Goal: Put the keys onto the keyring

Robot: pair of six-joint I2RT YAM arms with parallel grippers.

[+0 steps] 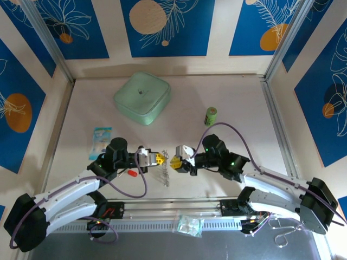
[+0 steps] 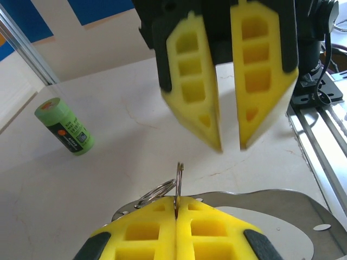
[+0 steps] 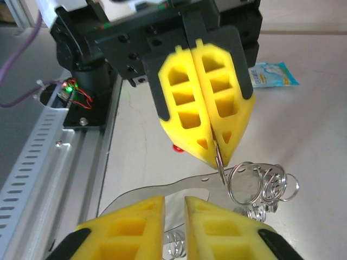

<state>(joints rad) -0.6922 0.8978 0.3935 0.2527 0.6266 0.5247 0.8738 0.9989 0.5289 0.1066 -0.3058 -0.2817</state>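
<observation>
Left pincer [image 2: 176, 212] is pinching the keyring [image 2: 179, 179] tight; right pincer [image 3: 174, 201] is gaping slightly, holding nothing. It isn't touching that thin ring.

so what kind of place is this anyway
Likely a robot lab workcell: a pale tabletop fenced by aluminium posts and blue leaf-print panels, with left arm and right arm at a rail.

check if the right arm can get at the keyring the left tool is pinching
Probably yes: the keyring sticks out past the shut left tool, and the right tool faces it, jaws parted, nothing between them.
</observation>
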